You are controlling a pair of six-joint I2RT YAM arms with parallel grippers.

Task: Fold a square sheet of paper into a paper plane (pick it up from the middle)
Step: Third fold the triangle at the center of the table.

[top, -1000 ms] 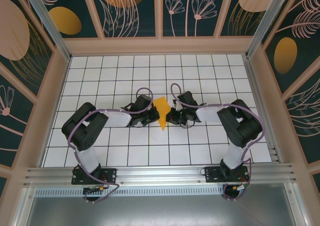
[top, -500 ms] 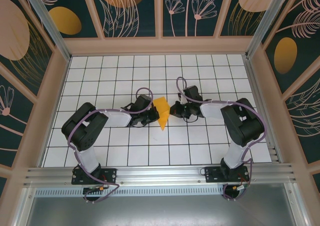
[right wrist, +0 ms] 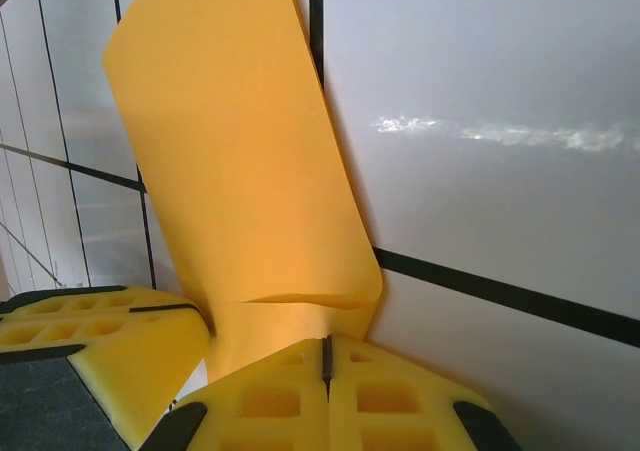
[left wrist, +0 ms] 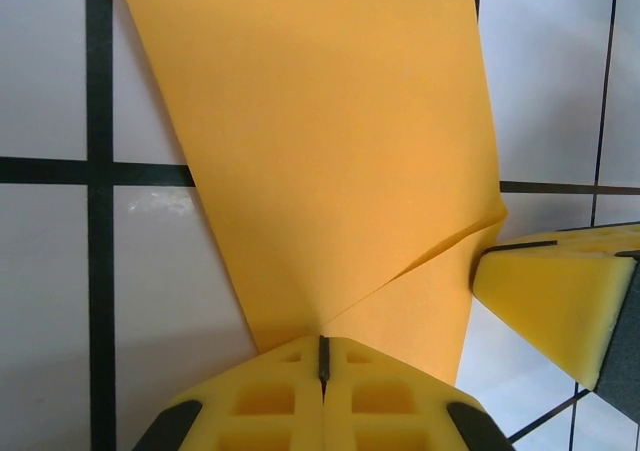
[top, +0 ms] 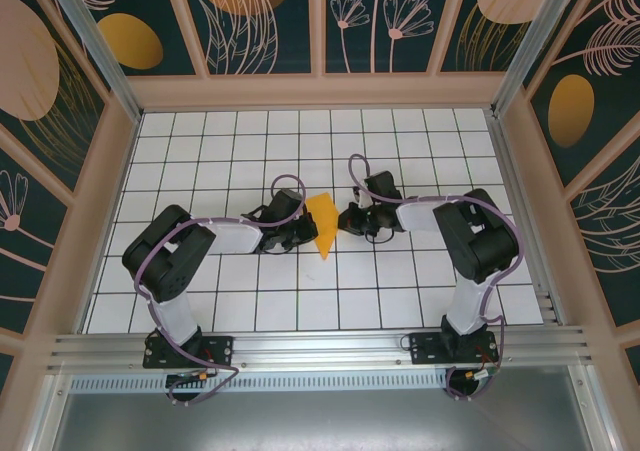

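**Left gripper**: 2 pads pressed together, pinching the left edge of the paper. **Right gripper**: 2 pads likewise closed on the paper's right edge, beside a shallow crease. Each wrist view shows a yellow pad of the other gripper just beside its own. In the top view the grippers face each other across the paper, a folded pointed shape with its tip toward the arm bases, over the middle of the gridded table.

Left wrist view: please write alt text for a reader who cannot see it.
A creased orange-yellow sheet of paper sits in the centre, its lower end pinched by the shut left gripper. The right gripper holds its right edge; beneath is a white table with dark grid lines.
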